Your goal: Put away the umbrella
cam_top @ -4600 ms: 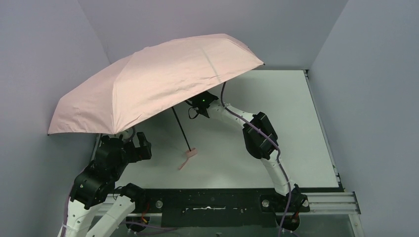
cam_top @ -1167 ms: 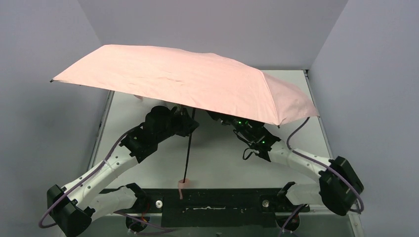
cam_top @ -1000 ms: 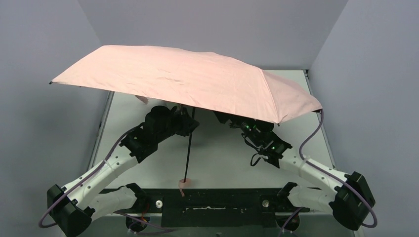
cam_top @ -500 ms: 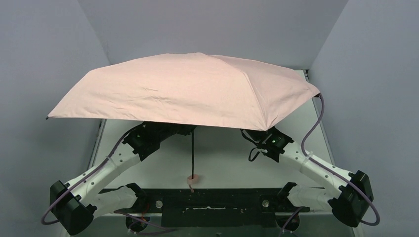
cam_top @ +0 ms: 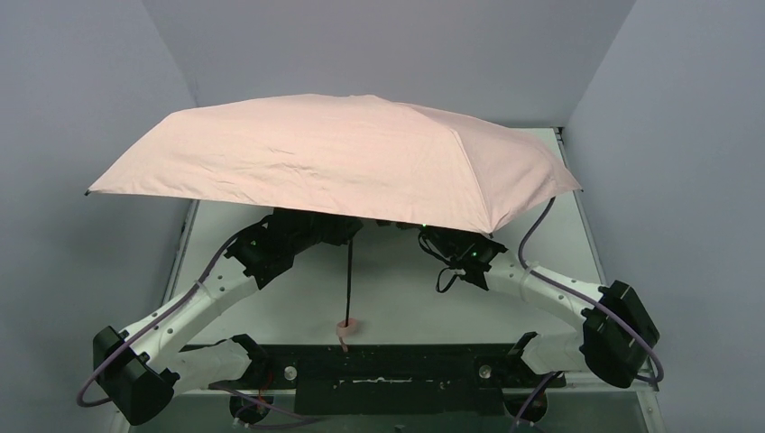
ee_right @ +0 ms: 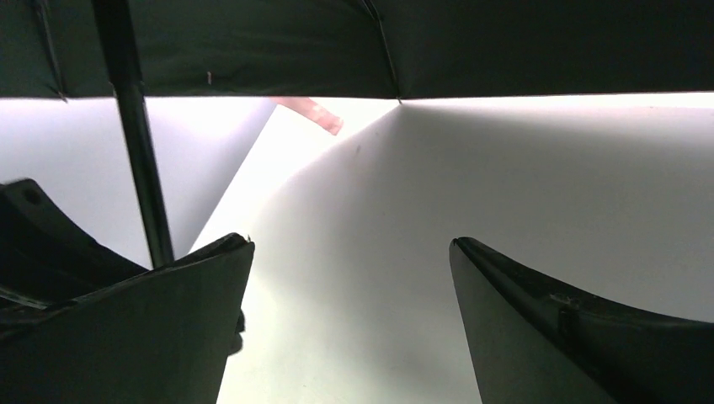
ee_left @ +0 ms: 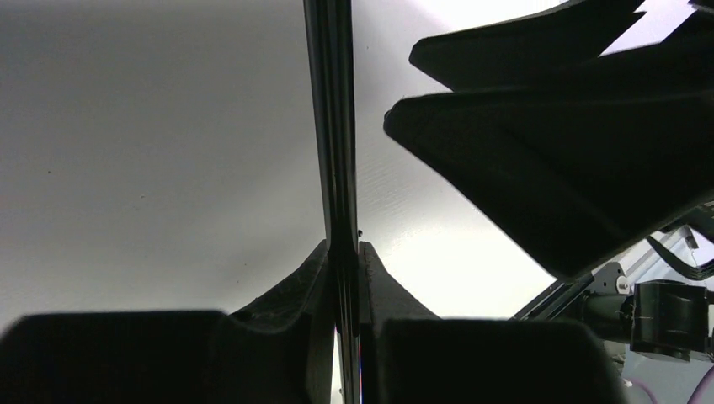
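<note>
Though hidden overhead by umbrella canopy (cam_top: 343, 162), left jaws tight on shaft (ee_left: 333, 126).

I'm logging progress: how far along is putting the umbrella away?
Done: nothing visible; the umbrella is fully spread. In hand: the left gripper clamps the shaft, and the right gripper is open beside it. Left: collapsing and stowing it.
</note>
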Motion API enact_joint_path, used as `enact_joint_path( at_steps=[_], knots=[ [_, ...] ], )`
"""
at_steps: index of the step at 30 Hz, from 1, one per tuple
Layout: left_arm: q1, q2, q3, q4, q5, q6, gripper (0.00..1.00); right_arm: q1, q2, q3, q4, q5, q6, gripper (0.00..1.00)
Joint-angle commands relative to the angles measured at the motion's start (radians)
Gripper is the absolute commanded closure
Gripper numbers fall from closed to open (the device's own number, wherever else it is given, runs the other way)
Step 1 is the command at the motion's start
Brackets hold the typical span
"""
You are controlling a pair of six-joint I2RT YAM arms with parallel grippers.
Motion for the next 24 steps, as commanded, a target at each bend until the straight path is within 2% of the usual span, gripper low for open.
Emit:
enact_joint_path(
  at_steps=[1, 17, 21, 24],
  knots=[
    [-0.009, -0.002, 0.062, 0.009, 0.011, 0.043, 1.0, 0.034, -0.015, -0.003, 0.11, 0.081, -0.123, 0.1],
    [-0.014, -0.001, 0.067, -0.007, 0.011, 0.044, 1.0, 0.25, -0.032, 0.131, 0.005, 0.534, -0.533, 0.11],
    [-0.015, 0.006, 0.072, -0.013, 0.011, 0.044, 1.0, 0.251, -0.035, 0.172, -0.009, 0.545, -0.51, 0.11],
    [-0.018, 0.014, 0.085, -0.025, 0.011, 0.051, 1.0, 0.221, -0.04, 0.23, -0.074, 0.445, -0.427, 0.1]
  ],
)
